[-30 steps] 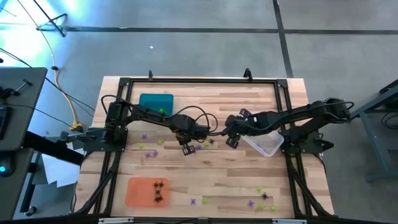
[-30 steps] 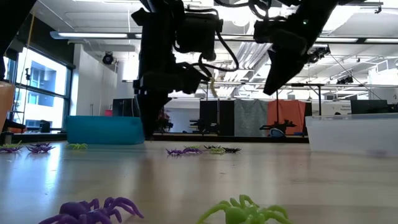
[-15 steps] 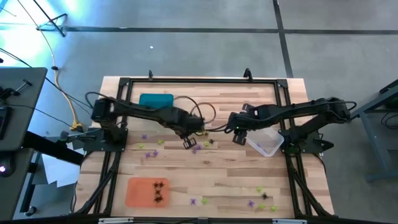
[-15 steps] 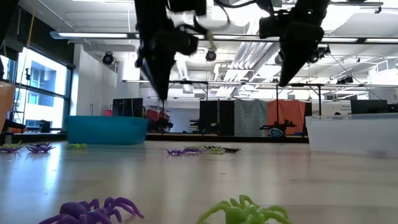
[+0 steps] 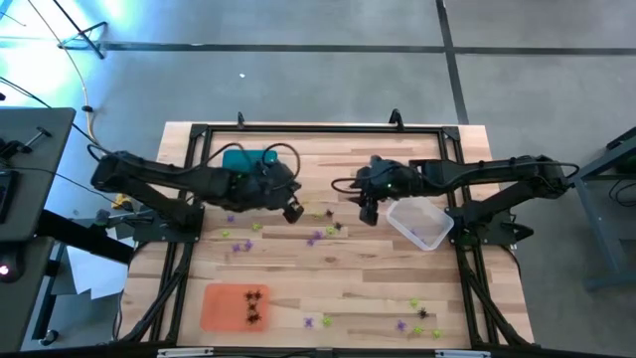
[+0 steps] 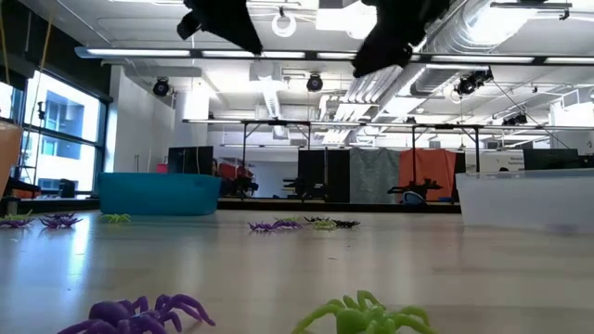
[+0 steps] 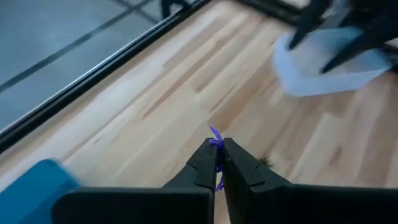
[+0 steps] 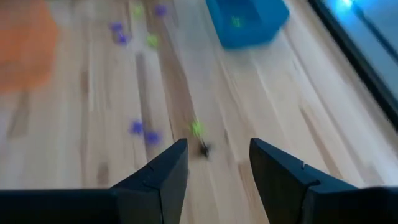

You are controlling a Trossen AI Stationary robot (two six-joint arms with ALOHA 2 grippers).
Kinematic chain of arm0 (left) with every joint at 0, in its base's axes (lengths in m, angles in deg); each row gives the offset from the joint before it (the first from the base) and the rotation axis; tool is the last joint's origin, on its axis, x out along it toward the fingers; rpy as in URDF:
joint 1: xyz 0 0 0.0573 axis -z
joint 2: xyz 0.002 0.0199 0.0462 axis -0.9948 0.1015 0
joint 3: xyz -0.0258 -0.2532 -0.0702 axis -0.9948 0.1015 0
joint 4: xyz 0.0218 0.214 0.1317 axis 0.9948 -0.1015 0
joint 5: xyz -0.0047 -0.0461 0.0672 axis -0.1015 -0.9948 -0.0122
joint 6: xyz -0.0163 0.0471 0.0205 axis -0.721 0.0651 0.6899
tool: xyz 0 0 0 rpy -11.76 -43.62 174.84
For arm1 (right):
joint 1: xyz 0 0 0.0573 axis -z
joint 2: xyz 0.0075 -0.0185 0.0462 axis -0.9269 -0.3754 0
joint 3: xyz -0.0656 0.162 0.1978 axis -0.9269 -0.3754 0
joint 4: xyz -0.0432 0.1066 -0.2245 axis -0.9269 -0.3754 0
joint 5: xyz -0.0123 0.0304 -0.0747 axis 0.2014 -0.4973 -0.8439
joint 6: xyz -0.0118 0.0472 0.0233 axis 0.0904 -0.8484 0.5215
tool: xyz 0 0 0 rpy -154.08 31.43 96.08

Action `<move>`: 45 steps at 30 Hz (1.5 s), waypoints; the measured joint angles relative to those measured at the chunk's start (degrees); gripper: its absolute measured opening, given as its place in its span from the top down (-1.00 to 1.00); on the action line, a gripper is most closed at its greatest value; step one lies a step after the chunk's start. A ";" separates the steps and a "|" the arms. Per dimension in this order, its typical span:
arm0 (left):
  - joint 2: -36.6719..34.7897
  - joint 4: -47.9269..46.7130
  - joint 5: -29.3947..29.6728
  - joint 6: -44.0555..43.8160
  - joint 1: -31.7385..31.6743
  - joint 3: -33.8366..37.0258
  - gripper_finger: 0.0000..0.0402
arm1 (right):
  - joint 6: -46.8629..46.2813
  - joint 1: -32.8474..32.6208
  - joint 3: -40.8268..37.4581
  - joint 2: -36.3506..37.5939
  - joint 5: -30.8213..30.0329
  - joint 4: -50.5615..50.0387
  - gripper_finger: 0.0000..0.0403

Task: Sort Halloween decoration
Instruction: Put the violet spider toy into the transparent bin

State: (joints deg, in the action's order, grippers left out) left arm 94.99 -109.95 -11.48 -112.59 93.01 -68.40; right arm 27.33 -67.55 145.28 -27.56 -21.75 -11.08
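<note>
3 rectangular plastic trays: 1 teal tray, 1 orange tray, 1 clear tray. 2 dark arms w/ 1 gripper each: left gripper, right gripper. Tiny plastic spiders: 1 purple spider piece in the left gripper's pinch; approx 7 loose purple pieces, approx 8 yellow-green pieces; black pieces too small to count.

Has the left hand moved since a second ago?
Yes. In the high view the left hand has pulled back from the middle of the table toward the blue tray, and the low view shows it risen. It is shut on a purple spider.
</note>
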 joint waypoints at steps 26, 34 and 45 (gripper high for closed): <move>-1.95 29.30 5.22 13.59 4.53 10.09 1.00 | -18.59 0.00 -0.09 -0.44 0.26 8.73 0.16; -1.30 33.72 4.75 15.02 4.51 10.11 1.00 | -19.26 -0.03 -0.09 -0.42 0.44 10.78 0.16; 2.20 40.49 4.13 17.58 3.42 10.07 1.00 | -12.12 -2.71 -0.09 -0.45 0.78 17.94 0.18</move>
State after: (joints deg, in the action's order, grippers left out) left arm 97.18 -69.46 -7.35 -95.01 96.43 -58.33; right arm 15.21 -70.25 145.19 -28.01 -20.97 6.86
